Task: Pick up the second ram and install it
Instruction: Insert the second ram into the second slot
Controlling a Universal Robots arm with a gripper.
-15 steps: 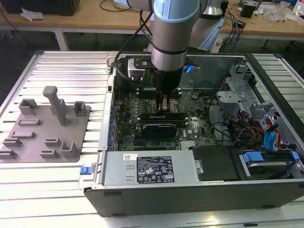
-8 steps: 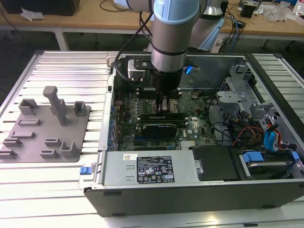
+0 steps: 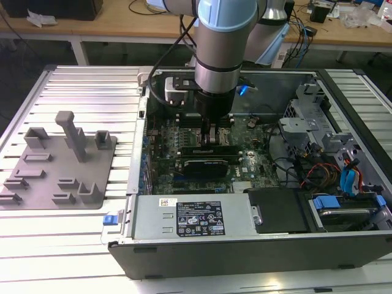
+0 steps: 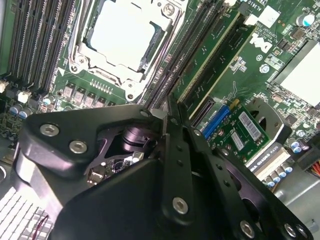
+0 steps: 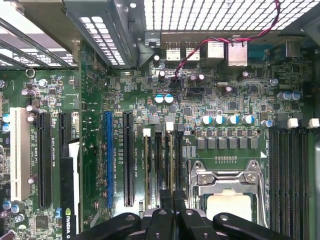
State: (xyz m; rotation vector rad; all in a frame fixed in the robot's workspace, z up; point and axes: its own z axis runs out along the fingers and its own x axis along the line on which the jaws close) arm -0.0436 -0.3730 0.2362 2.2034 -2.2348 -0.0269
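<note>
Second wrist view: what you'd take for the second ram (image 4: pixel 216 56) stands on edge in a slot beside the processor socket (image 4: pixel 122 35). Your claw (image 4: pixel 164 118) sits over the middle of its length, drawn narrow, gripping nothing visible; likely closed for pressing the stick home.

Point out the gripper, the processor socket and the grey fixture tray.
gripper (image 4: pixel 166 111): second wrist view, at its tip above the memory slots.
processor socket (image 4: pixel 125 35): second wrist view, on the pale square at its centre.
grey fixture tray (image 3: pixel 98 168): exterior view, on a bare part of its flat base.
</note>
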